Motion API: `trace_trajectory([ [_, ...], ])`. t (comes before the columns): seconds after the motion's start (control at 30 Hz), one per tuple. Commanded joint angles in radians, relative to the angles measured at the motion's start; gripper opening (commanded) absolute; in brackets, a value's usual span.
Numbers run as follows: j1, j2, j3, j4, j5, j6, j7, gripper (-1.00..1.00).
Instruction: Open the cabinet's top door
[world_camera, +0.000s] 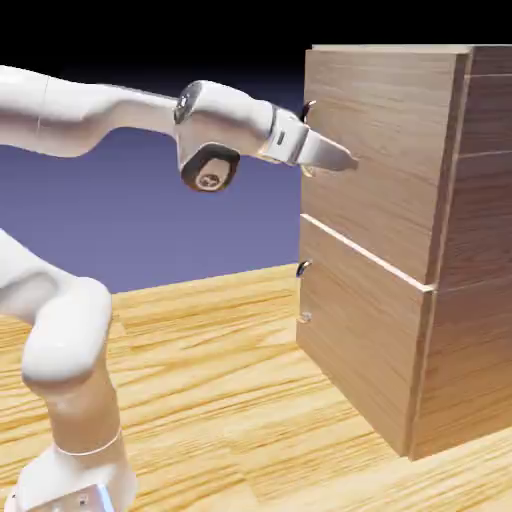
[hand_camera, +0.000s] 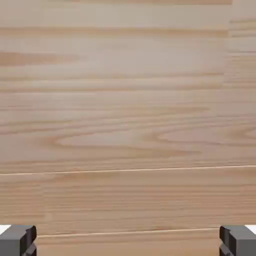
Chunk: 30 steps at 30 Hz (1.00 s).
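Wood-grain table (world_camera: 230, 400) under blue-violet backdrop (world_camera: 150, 220)

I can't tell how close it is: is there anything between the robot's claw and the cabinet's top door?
Nothing shows. In the hand view, the gripper has bare wood of the top door between its open fingertips; the exterior view shows it at the panel.

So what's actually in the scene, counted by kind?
Cabinet: 1
Door panels, the top door and the lower door: 2
Robot arm: 1
Claw: 1
Table: 1
Total: 6
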Motion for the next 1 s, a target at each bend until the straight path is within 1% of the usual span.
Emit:
trace_trajectory([
  [0.0, -0.015, -0.009, 0.022, 0.012, 0.044, 0.003, -0.026, 0.00],
  [0.97, -0.463, -0.265, 0.646, 0.353, 1.305, 0.103, -0.768, 0.00],
])
